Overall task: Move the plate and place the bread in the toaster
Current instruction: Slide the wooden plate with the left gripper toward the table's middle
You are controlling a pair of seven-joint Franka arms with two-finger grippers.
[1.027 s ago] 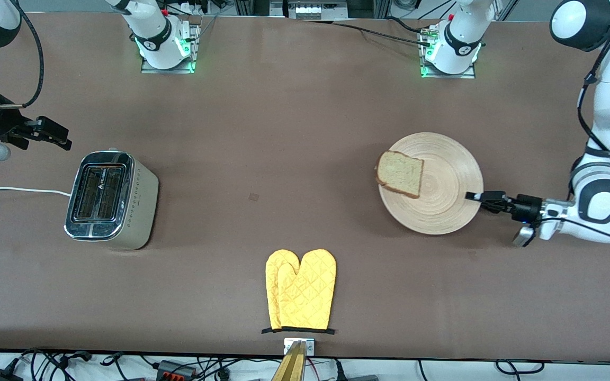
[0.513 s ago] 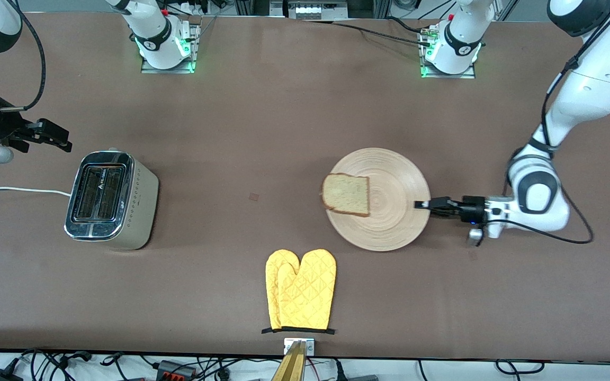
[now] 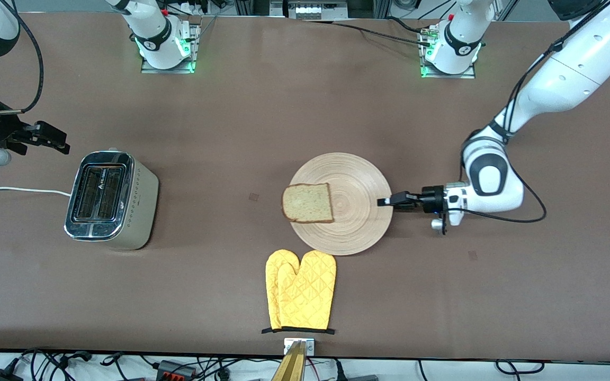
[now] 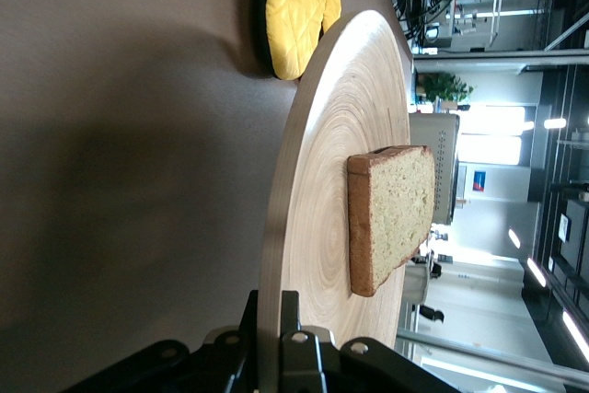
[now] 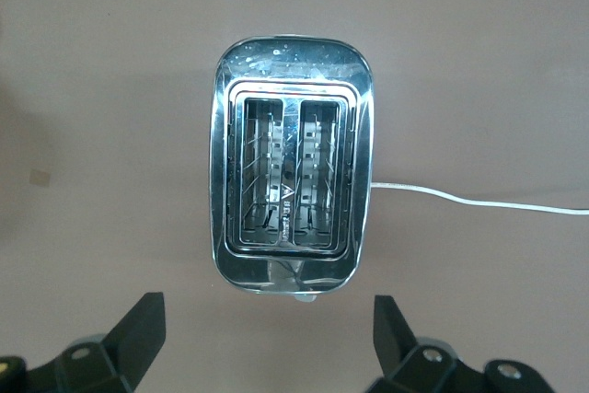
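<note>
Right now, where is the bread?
The bread lies on the plate in the middle of the table, at the plate's edge toward the toaster, just farther from the front camera than the yellow oven mitt.

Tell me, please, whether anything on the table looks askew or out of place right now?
Only the bread: it sits off-centre on the plate, its corner overhanging the rim toward the toaster. The left end effector is shut on the plate's rim at the other end. Nothing looks spilled or damaged.

Yellow oven mitt (image 3: 301, 289) flat on brown table (image 3: 284, 106), near front edge
</note>
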